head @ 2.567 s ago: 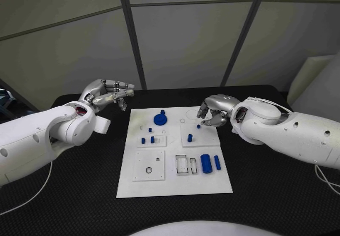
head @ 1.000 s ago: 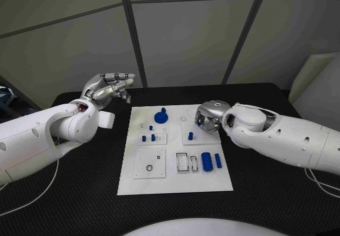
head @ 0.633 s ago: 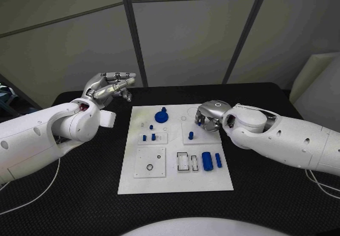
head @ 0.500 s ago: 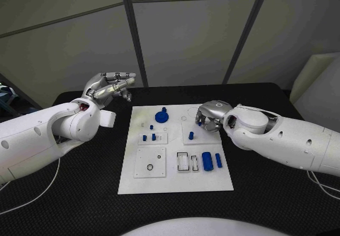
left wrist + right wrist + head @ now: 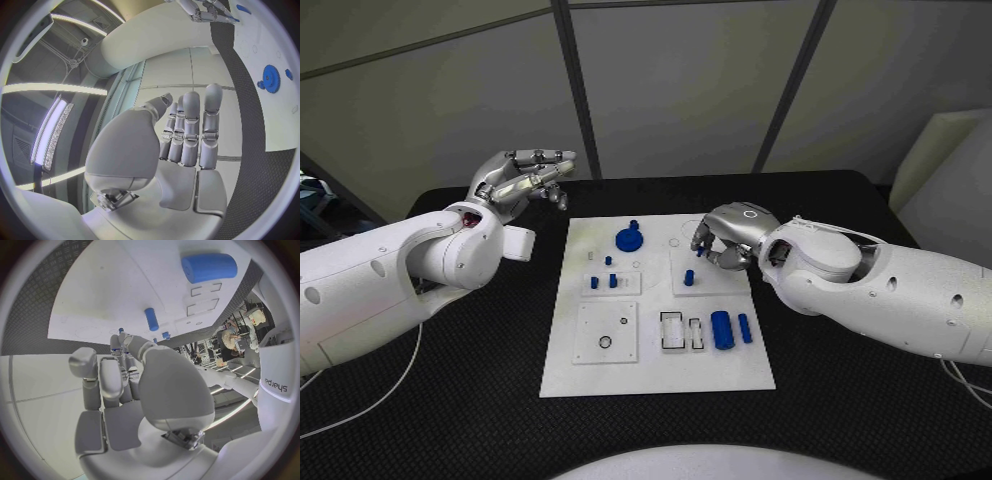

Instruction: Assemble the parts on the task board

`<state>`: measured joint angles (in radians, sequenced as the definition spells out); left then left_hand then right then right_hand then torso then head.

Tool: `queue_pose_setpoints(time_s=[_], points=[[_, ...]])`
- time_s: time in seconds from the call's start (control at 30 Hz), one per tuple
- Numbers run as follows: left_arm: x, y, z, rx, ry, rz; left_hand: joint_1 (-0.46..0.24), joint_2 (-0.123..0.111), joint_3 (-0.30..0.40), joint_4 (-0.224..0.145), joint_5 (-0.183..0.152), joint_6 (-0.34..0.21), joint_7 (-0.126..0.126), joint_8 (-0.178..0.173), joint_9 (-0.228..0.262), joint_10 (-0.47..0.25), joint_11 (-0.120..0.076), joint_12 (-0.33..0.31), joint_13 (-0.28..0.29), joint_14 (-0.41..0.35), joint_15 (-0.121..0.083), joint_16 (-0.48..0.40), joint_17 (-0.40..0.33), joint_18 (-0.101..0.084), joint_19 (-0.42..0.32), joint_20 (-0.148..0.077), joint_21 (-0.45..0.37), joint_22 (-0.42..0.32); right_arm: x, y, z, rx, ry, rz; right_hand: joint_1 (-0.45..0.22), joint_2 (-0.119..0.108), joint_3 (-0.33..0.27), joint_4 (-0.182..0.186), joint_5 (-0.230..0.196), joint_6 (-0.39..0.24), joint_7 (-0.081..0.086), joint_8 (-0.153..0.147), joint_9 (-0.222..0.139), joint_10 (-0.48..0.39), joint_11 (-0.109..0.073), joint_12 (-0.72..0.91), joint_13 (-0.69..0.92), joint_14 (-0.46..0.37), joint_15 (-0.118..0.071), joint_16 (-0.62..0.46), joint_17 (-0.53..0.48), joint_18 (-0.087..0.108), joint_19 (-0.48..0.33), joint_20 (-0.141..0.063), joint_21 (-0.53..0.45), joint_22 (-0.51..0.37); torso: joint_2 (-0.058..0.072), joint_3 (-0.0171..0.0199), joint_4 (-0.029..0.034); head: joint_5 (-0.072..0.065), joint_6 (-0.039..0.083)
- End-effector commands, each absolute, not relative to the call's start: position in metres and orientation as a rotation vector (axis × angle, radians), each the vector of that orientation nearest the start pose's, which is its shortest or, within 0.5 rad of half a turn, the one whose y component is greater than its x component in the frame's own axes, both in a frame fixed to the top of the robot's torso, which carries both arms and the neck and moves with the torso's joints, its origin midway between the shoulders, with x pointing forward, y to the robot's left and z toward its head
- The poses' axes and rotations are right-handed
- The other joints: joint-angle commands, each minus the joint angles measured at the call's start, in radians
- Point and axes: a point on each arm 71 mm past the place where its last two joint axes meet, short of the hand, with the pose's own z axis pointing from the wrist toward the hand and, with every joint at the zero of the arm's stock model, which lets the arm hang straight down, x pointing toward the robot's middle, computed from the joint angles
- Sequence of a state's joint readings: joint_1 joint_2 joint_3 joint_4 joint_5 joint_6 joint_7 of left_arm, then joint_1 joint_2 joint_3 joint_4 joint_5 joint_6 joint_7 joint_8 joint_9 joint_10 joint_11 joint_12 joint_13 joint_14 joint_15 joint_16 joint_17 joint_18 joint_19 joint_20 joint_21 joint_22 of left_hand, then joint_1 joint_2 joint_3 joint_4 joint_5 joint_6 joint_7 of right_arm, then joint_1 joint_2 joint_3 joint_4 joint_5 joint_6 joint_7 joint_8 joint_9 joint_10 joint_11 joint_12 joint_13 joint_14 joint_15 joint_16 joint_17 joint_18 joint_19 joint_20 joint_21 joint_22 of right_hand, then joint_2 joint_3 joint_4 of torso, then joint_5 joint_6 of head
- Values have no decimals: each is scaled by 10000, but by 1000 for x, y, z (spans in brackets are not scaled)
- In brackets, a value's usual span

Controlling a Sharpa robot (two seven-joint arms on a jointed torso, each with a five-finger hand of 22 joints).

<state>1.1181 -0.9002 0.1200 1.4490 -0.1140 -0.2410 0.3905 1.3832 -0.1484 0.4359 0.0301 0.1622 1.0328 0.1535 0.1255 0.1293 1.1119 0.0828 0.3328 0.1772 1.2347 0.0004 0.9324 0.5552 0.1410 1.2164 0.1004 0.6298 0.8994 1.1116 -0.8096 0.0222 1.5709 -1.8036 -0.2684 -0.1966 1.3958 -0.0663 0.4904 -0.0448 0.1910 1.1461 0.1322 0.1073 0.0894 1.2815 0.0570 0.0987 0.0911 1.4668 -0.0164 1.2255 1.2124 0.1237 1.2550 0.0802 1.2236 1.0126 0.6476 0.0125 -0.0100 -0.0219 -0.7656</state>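
Observation:
The white task board (image 5: 661, 365) lies mid-table. It carries a blue gear (image 5: 629, 238), small blue pegs (image 5: 602, 281), an upright peg (image 5: 691, 275) and a thick blue cylinder (image 5: 720, 329) with a thinner one (image 5: 744, 328) beside it. My right hand (image 5: 720, 240) hangs over the board's far right part with its fingers pointing down. In the right wrist view its fingers (image 5: 117, 371) reach to a tiny blue part (image 5: 120, 330), with the thumb closed against them. They grip it. My left hand (image 5: 524, 180) is raised beyond the board's far left corner, fingers straight and empty (image 5: 187, 130).
Black table mat (image 5: 459, 380) surrounds the board on all sides. A grey panelled wall (image 5: 675, 90) rises just behind the table's far edge. The board's near half has white inset blocks with cut-outs (image 5: 606, 335).
My right arm has turned a little and its wrist has lifted. The hand stays over the same far right part of the board. My left hand has not moved.

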Motion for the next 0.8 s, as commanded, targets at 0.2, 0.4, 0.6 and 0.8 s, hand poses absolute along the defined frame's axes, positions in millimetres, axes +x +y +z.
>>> queue_pose_setpoints(time_s=[0.2, 0.4, 0.6, 0.8], points=[[507, 258, -162, -10460, 13107, -15457, 15, 76, -46, -6, -61, 52, 13, 42, -13, -73, -26, 54, 13, -83, 11, -65, -10, 386, -89, 2, -57, -10, 444, -141, -180, -3993, 15326, 6626, -65, -16, 11, -28, 22, 62, 13, 12, 15, 62, 16, -45, -8, 599, -68, 82, 33, -105, 85, 30, 56, 34, 14, 1, 2, 197, -2], [510, 254, -164, -10481, 13136, -15484, 15, 76, -46, -6, -61, 52, 13, 42, -13, -73, -26, 54, 13, -83, 11, -65, -10, 386, -89, 2, -57, -10, 432, -110, -175, -4302, 15232, 7543, -70, -16, 10, -25, 20, 62, 15, 10, 14, 60, 16, -50, -8, 599, -67, 87, 35, -106, 87, 30, 60, 40, 9, -10, 12, 481, -85], [512, 248, -165, -10482, 13184, -15574, 31, 79, -53, -17, -62, 51, 17, 44, -18, -85, -23, 69, 17, -92, 12, -67, -30, 389, -97, 2, -85, -29, 425, -84, -185, -4569, 15422, 8182, -73, -3, 24, -28, 41, 33, 24, -16, 6, 40, 26, -91, -12, 597, -62, 98, 21, -102, 69, 31, 61, 26, 17, -31, 19, 800, -185], [514, 243, -166, -10485, 13246, -15659, 31, 79, -53, -17, -62, 51, 17, 44, -18, -85, -23, 69, 17, -92, 12, -67, -30, 389, -97, 2, -85, -29, 414, -63, -207, -4800, 15835, 8709, -83, 5, 33, -28, 74, 11, 36, -39, -1, 26, 38, -126, -13, 593, -54, 109, 10, -100, 53, 35, 64, 21, 28, -21, -3, 1125, -385]])
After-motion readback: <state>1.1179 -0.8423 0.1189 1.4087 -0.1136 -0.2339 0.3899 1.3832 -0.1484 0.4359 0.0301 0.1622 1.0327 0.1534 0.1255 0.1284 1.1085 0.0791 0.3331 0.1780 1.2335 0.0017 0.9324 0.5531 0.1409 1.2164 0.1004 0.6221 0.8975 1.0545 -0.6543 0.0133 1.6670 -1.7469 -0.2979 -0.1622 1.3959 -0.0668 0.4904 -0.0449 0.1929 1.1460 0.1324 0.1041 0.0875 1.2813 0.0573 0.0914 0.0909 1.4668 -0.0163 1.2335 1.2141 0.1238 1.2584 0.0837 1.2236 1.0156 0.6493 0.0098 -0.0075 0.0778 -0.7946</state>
